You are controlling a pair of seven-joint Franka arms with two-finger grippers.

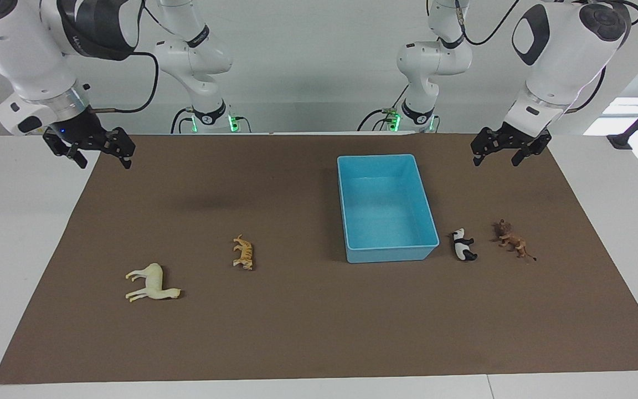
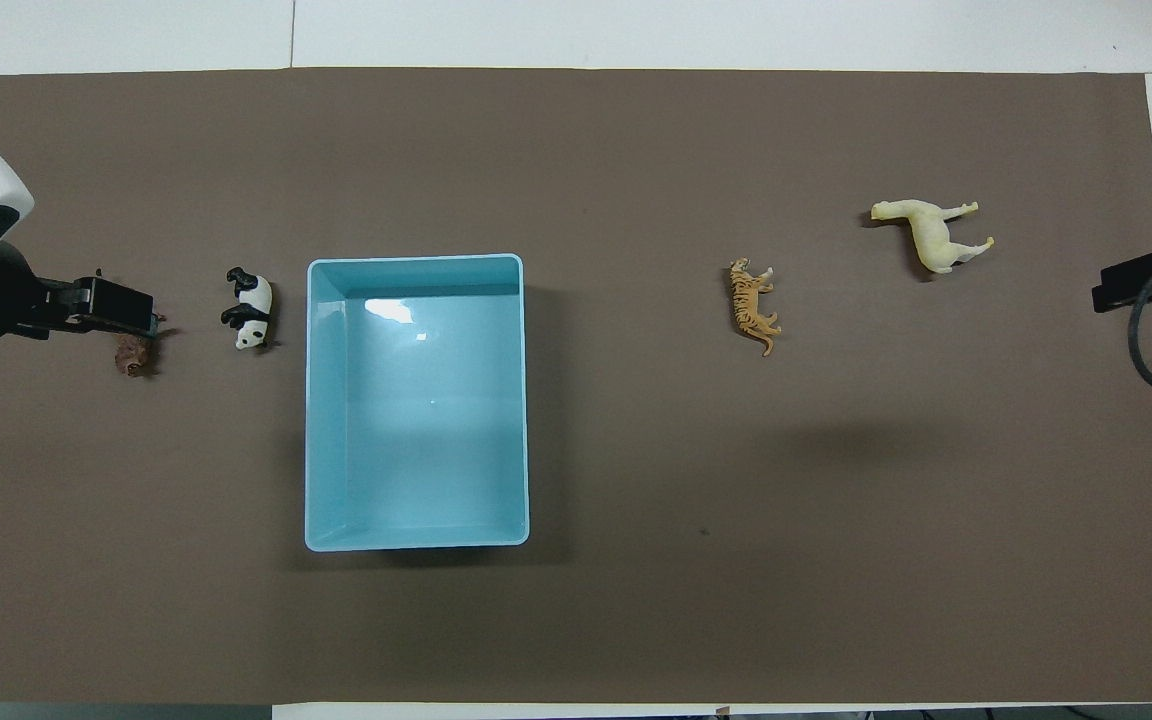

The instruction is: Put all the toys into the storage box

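The light-blue storage box stands empty on the brown mat. All four toys lie on their sides on the mat. The panda and the brown lion lie beside the box toward the left arm's end. The tiger and the cream camel lie toward the right arm's end, the camel farther from the robots. My left gripper hangs open and empty, raised over the mat's edge. My right gripper hangs open and empty at its end.
The brown mat covers most of the white table. In the overhead view the raised left gripper covers part of the lion; the facing view shows them well apart.
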